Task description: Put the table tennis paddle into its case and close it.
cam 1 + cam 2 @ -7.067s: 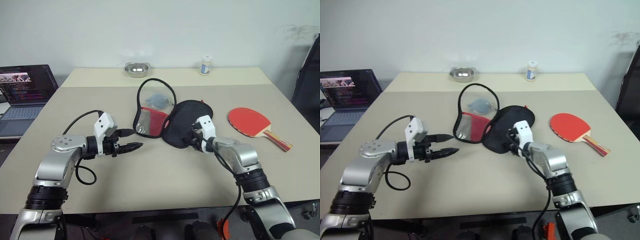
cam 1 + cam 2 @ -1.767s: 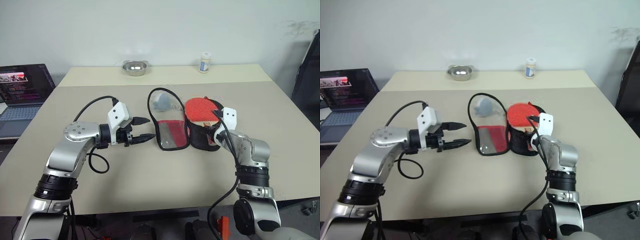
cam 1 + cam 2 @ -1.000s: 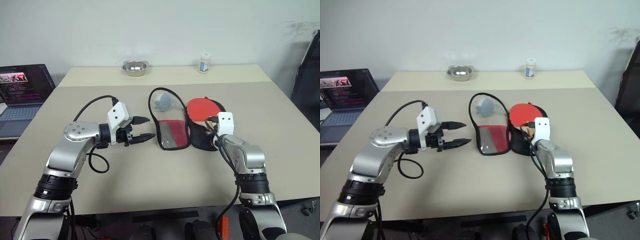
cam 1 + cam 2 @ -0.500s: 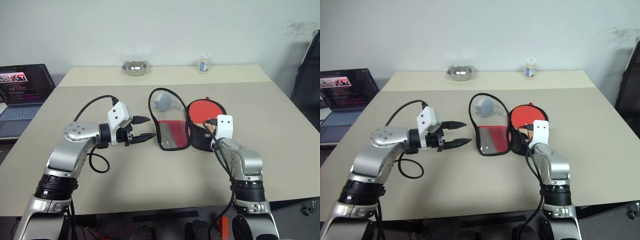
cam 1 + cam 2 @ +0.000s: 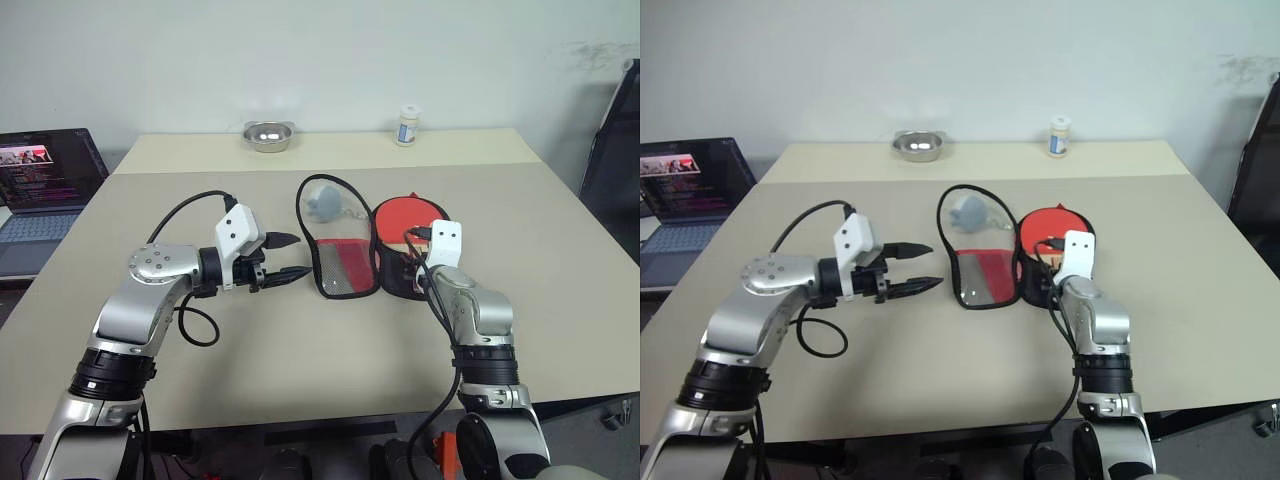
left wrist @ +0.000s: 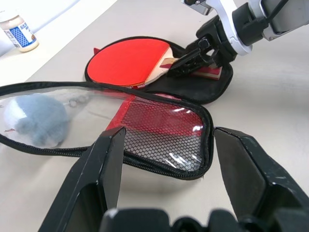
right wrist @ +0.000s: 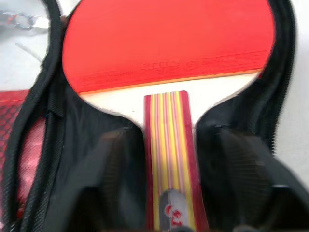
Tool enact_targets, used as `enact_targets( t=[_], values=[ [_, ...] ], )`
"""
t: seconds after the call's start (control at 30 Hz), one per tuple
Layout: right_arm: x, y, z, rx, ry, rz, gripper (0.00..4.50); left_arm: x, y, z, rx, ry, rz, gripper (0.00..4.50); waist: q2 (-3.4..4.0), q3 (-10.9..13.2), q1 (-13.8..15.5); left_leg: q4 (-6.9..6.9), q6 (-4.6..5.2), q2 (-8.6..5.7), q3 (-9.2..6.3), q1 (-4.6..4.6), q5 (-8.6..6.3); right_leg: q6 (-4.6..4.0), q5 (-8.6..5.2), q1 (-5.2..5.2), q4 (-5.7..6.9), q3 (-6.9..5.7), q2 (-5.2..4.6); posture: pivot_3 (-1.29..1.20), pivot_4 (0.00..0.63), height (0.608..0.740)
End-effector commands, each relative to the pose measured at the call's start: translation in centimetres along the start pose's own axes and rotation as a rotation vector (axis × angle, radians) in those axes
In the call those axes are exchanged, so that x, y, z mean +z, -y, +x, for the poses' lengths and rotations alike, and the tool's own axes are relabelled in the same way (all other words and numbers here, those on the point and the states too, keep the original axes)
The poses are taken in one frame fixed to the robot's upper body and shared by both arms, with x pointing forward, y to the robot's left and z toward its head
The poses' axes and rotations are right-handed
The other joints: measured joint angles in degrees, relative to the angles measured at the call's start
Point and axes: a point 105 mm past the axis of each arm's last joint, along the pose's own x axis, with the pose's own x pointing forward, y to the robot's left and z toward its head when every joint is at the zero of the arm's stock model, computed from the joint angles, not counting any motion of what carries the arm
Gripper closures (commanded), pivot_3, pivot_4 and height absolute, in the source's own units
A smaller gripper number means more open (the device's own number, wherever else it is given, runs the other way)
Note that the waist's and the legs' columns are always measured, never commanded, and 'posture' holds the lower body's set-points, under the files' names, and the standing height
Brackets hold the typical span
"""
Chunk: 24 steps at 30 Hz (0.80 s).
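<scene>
1. We see the right end effector (image 7: 169, 193) spread wide, its fingers (image 7: 106, 183) standing either side of the table tennis paddle's (image 7: 166, 43) striped handle and gripping nothing.
2. The paddle lies red face up on the black half of the opened case (image 5: 345, 270).
3. The left end effector (image 5: 285, 257) hovers parted and empty beside the case's mesh flap, near the counter's (image 5: 300, 350) middle.

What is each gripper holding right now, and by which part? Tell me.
Nothing is held. The right gripper stands open, one finger on each side of the table tennis paddle's handle, which lies in the open case. The left gripper is open, beside the case.
</scene>
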Motion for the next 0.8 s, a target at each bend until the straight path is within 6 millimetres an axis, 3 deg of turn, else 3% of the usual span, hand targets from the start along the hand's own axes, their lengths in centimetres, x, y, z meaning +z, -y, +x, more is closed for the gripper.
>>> enact_targets(
  t=[0.03, 0.23, 0.27, 0.33, 0.47, 0.57, 0.7, 0.8],
  values=[
    [2.9, -0.2, -2.2, 0.09, 0.14, -0.114, 0.71, 0.2, -0.7, -1.1, 0.057, -0.012, 0.01, 1.36, 0.0, 0.0, 0.0, 0.0, 0.0, 0.01, -0.01, -0.01, 0.0, 0.0, 0.0, 0.0, -0.01, 0.0, 0.0, 0.0, 0.15, 0.74],
    [3.7, -1.0, -6.9, 0.458, 0.106, -0.316, 0.71, -2.1, -1.9, -2.6, 0.126, -0.108, -0.014, 1.36, 0.0, 0.0, 0.1, 0.03, 0.01, -0.01, -0.02, 0.0, 0.0, 0.04, -0.02, 0.01, -0.01, -0.04, -0.01, 0.0, 0.15, 0.74],
    [4.1, -1.2, -7.9, 0.535, 0.102, -0.331, 0.68, -2.6, -2.1, -2.9, 0.133, -0.134, -0.009, 1.55, 0.0, 0.0, 0.1, 0.03, 0.01, -0.01, -0.03, 0.0, 0.0, 0.04, -0.02, 0.01, -0.01, -0.06, 0.0, 0.0, 0.15, 0.74],
    [5.4, -1.3, -9.7, 0.651, 0.122, -0.326, 0.67, -3.5, -2.5, -3.3, 0.138, -0.183, -0.014, 1.94, 0.0, 0.0, 0.1, 0.02, 0.01, -0.04, -0.03, 0.03, -0.01, 0.04, -0.03, 0.03, -0.02, -0.09, 0.06, 0.0, 0.15, 0.74],
    [7.7, -0.7, -13.3, 0.848, 0.157, -0.453, 0.67, -5.2, -3.7, -3.5, 0.145, -0.261, -0.016, 3.34, -0.01, 0.0, 0.2, 0.01, 0.01, -0.06, -0.01, 0.05, -0.01, 0.03, -0.02, 0.03, -0.02, -0.11, 0.11, 0.0, 0.15, 0.74],
    [8.1, 0.0, -14.3, 0.889, 0.146, -0.525, 0.67, -6.1, -4.9, -3.1, 0.17, -0.269, -0.047, 4.47, -0.06, 0.0, 0.4, 0.03, 0.02, -0.11, 0.02, 0.05, -0.01, 0.03, -0.02, 0.08, -0.08, -0.16, 0.11, 0.0, 0.15, 0.74],
    [8.5, 1.2, -14.3, 0.864, 0.142, -0.564, 0.67, -7.8, -5.7, -1.5, 0.188, -0.293, -0.076, 4.47, -0.11, -0.1, 0.6, 0.03, 0.02, -0.13, 0.06, 0.03, -0.01, 0.03, -0.02, 0.08, -0.09, -0.14, 0.08, 0.0, 0.15, 0.74],
    [8.9, 1.6, -14.4, 0.854, 0.156, -0.565, 0.67, -7.9, -6.0, 0.1, 0.193, -0.268, -0.094, 4.47, -0.14, -0.1, 0.8, 0.09, 0.02, -0.13, 0.11, -0.01, -0.01, 0.04, -0.02, 0.08, -0.09, -0.15, 0.05, 0.0, 0.15, 0.74]
  ],
)
